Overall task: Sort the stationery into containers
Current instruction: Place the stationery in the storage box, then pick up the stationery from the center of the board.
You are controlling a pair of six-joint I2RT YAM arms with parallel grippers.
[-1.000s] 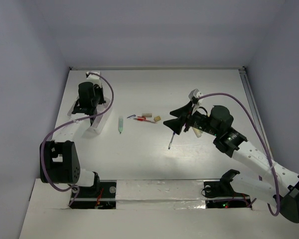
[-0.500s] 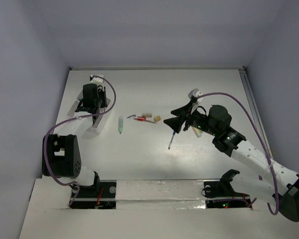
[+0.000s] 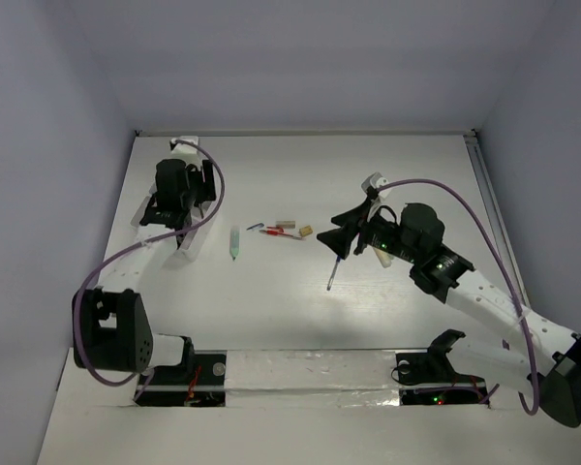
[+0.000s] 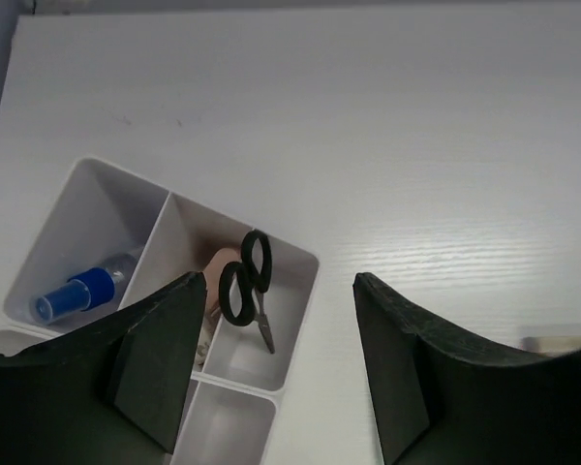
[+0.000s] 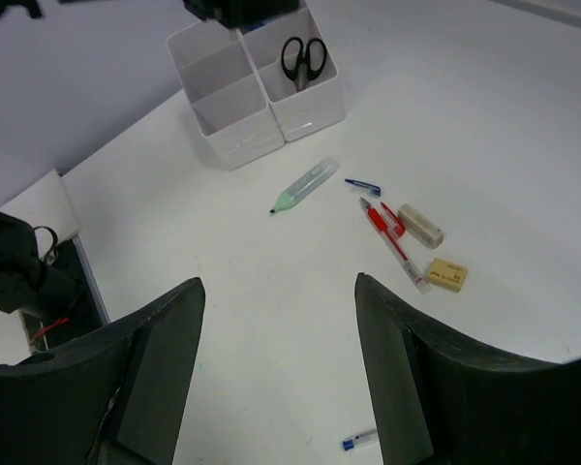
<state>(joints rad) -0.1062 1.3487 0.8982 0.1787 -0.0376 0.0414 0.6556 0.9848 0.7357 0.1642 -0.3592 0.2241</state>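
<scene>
No legible text or markings.

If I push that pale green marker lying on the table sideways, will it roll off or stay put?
It would probably roll: the pale green marker looks round-bodied and lies flat on the smooth table, touching nothing. It likely stays stiff when lifted, being a short straight barrel. One end tapers, so a grip there may slip; mid-barrel seems safer.
</scene>
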